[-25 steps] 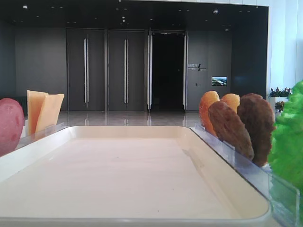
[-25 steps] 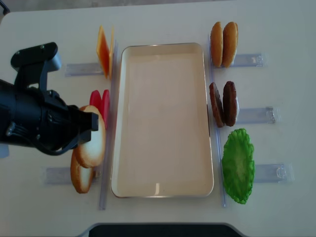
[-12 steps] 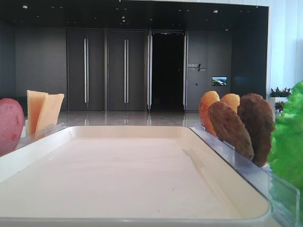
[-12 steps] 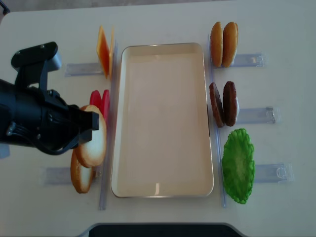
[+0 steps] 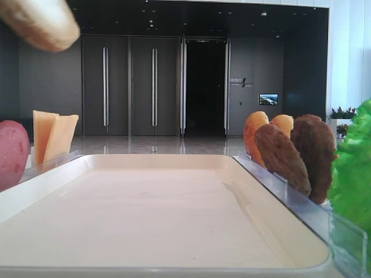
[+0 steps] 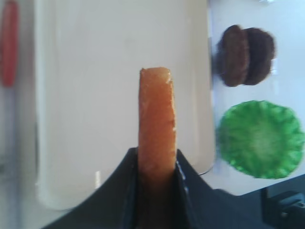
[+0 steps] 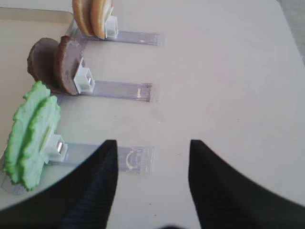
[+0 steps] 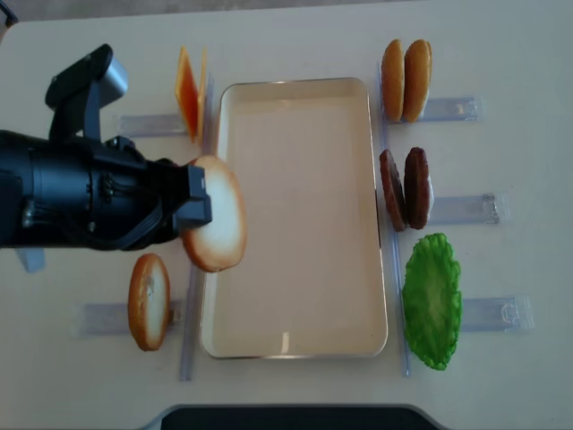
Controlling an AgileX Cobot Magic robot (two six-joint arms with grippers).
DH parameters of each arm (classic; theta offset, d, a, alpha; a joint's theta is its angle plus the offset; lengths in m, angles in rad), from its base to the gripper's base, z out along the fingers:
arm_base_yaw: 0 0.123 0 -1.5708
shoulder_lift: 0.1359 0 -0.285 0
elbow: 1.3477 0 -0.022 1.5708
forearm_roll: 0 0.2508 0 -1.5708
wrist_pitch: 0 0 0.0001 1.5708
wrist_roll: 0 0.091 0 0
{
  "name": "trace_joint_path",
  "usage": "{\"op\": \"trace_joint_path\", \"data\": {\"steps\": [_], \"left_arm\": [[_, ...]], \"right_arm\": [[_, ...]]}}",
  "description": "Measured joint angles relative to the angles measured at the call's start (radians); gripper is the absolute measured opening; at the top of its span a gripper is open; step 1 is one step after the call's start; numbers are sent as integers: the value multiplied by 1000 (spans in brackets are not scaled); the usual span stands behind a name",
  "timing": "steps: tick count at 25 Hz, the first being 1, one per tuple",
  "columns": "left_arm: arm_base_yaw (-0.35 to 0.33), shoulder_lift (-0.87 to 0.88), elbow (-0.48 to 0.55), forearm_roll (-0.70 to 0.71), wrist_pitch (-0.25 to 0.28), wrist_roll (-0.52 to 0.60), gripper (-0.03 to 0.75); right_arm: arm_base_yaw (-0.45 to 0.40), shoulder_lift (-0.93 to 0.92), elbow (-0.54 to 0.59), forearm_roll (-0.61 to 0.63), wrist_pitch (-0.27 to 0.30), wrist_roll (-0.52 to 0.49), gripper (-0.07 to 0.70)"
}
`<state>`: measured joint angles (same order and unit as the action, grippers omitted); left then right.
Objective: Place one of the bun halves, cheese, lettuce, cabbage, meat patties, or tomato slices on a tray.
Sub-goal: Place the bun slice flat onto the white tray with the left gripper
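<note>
— So where is the bun half (image 8: pixel 215 226)?
— Clamped on edge in the left gripper (image 6: pixel 156 167), over the tray's (image 8: pixel 295 345) left rim (another bun (image 8: pixel 149 301) stands outside).
— The right gripper (image 7: pixel 151 157)?
— Partly open, holding nothing.

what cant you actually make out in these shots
- Tomato slices: overhead view, hidden under the left arm; low view shows one, cut by the left edge.
- Left pincer: its tips are hidden behind the held bun half overhead.
- Bun half: low view, cut off by the top corner, blurred.
- Right pincer: only the wrist views show it, open; the arm is out of frame overhead.
- Lettuce: low view, cut by the right edge.
</note>
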<state>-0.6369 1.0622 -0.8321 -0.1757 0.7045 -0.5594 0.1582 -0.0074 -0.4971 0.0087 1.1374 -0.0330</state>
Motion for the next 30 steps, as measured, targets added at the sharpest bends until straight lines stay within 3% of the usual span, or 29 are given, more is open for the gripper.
{"op": "trace_joint_path", "data": {"steps": [4, 9, 13, 18, 21, 24, 30], "left_arm": [[0, 8, 49, -177, -155, 119, 120], [0, 77, 109, -446, -235, 335, 120], [0, 146, 114, -779, -283, 661, 120], [0, 260, 114, -1203, -295, 1065, 120], [0, 313, 114, -1365, -290, 1212, 120], [0, 328, 114, -1436, -289, 1281, 120], [0, 329, 114, -1453, -289, 1310, 120]], "right_arm": [[0, 0, 0, -1, 0, 0, 358], [0, 0, 0, -1, 0, 0, 358], [0, 0, 0, -1, 0, 0, 358], [0, 0, 0, -1, 0, 0, 358], [0, 0, 0, -1, 0, 0, 358], [0, 0, 0, -1, 0, 0, 358], [0, 0, 0, -1, 0, 0, 358]]}}
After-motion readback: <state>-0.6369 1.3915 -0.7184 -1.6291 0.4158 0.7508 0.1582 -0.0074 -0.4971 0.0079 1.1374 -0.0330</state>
